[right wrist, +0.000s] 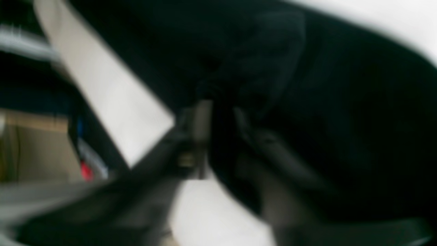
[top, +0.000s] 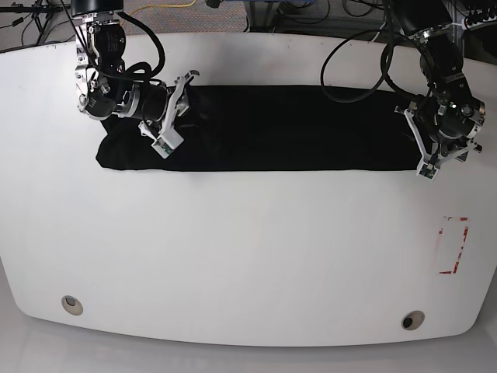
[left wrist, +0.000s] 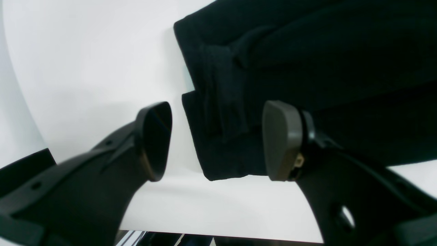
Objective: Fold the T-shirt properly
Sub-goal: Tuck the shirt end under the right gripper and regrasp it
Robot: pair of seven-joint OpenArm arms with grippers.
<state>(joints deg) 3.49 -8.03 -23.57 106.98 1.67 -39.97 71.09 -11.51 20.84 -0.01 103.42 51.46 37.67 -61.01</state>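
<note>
T-shirt (top: 272,128): plain black, folded into a long flat band across the far half of the white table (top: 248,249). Left gripper (left wrist: 215,140) jaws spread at one end, gripping nothing; right gripper (top: 175,113) over the other end, jaws parted.

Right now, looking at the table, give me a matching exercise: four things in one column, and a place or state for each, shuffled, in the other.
Things:
1. T-shirt
2. left gripper
3. right gripper
4. red marking

Place or state:
A. over the shirt's end on the base view's left
B. jaws open at the shirt's corner, nothing held
C. long black band across the table's far half
D. on bare table, near its right edge in the base view

Pairs: 1-C, 2-B, 3-A, 4-D
</note>
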